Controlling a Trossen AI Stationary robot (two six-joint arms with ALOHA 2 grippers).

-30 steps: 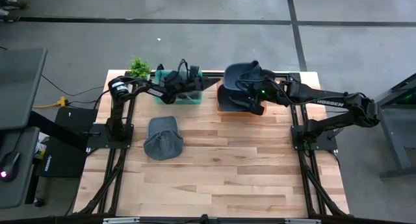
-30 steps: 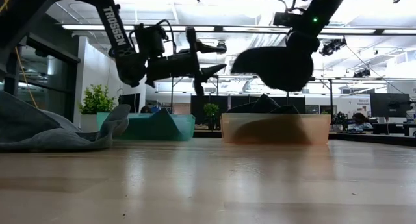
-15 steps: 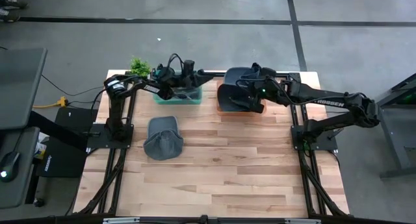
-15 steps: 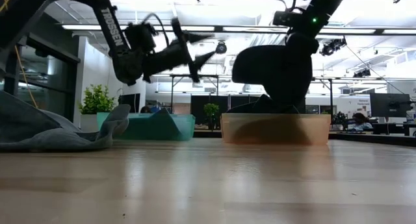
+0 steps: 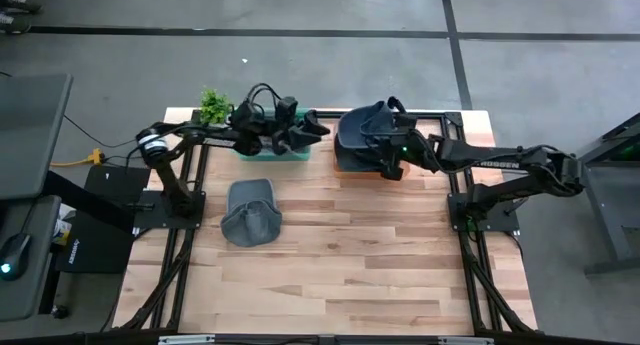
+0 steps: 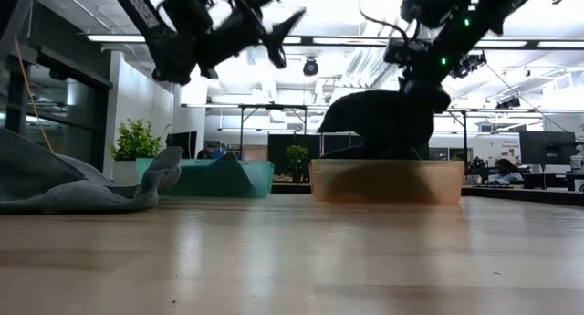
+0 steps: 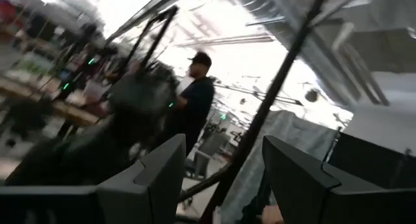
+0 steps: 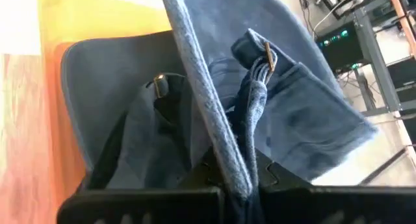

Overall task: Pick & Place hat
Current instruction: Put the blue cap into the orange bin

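High view, going from the left: a small green plant (image 5: pixel 214 105) stands at the far left corner of the wooden surface (image 5: pixel 330 265), and just beside it sits a teal bin (image 5: pixel 262 148). The left end effector (image 5: pixel 311 128) hangs above that bin's right end, its two fingers spread apart with nothing between them. Nearer the front, a grey hat (image 5: pixel 251 212) lies flat on the surface, well apart from both arms. To the right, an orange bin (image 5: pixel 345 166) sits at the far edge, mostly covered by a dark blue hat (image 5: pixel 358 135) that the right end effector (image 5: pixel 384 155) holds over it.

Low view adds height that the overhead picture hides: the left end effector (image 6: pixel 274 18) is raised well above the teal bin (image 6: pixel 205 179) and tilted upward, fingers splayed; the grey hat (image 6: pixel 64 183) slumps at the left edge; the dark blue hat (image 6: pixel 379 123) hangs at the rim of the orange bin (image 6: pixel 388 181), though whether it touches the rim is hard to tell.

Left wrist view shows only the open fingers (image 7: pixel 146 178) against the room, where a person (image 7: pixel 195 107) stands.

Right wrist view gives the grip: the end effector's fingers are pinched closed on the hat's back edge (image 8: pixel 208 120), above the orange bin (image 8: pixel 58 55).
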